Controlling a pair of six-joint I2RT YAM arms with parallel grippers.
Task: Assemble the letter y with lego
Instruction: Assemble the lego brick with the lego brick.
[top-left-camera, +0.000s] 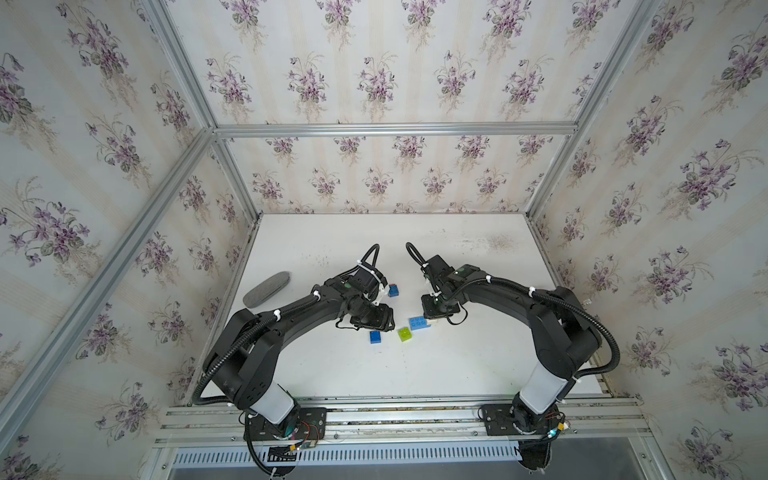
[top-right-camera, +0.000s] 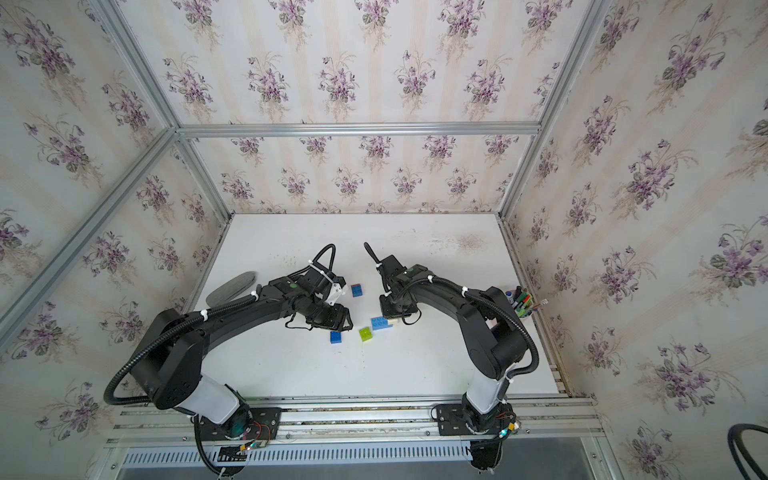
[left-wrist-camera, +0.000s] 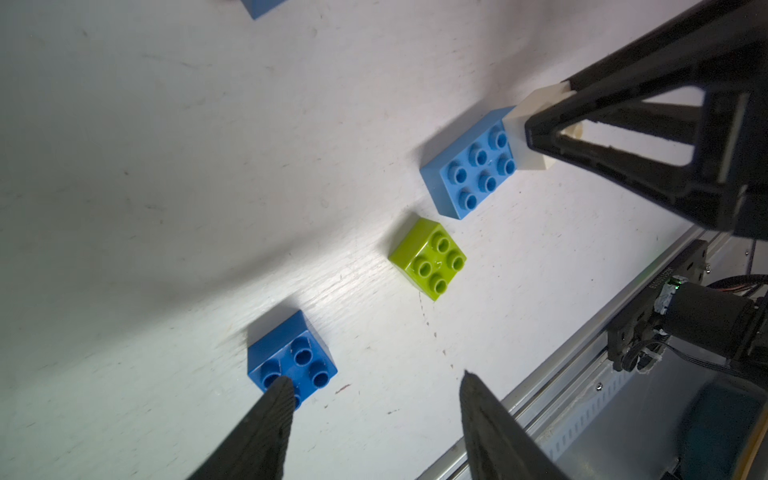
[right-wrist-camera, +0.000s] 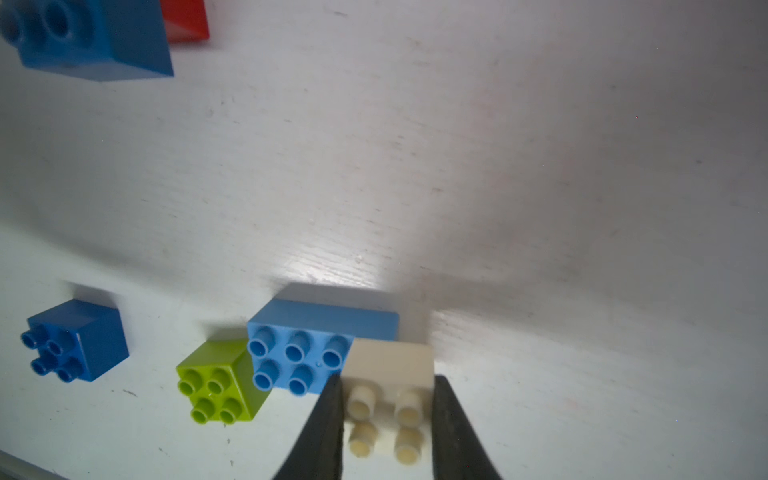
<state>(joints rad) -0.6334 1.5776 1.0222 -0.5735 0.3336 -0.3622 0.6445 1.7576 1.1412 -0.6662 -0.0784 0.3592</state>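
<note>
Lime green brick (right-wrist-camera: 218, 382) sits just beside the light blue brick (right-wrist-camera: 299, 357), one dark blue brick (right-wrist-camera: 79, 340) apart from them. Second dark blue brick (right-wrist-camera: 91, 37) and red brick (right-wrist-camera: 185, 20) lie together, well apart from the rest. Grey oval pad (top-left-camera: 266, 289) lies on the bench (top-left-camera: 457, 365) on my left arm's side. Both my arms bow in from the near rail, wrists tipped down. My right tool (right-wrist-camera: 387, 382) is clamped on the cream-white brick (right-wrist-camera: 390, 361), which touches the light blue brick's end. My left tool (left-wrist-camera: 374, 377) is part-open and empty, one finger over the nearer dark blue brick; contact unclear. Cup (top-right-camera: 521, 305) behind my right arm holds pens and markers.
</note>
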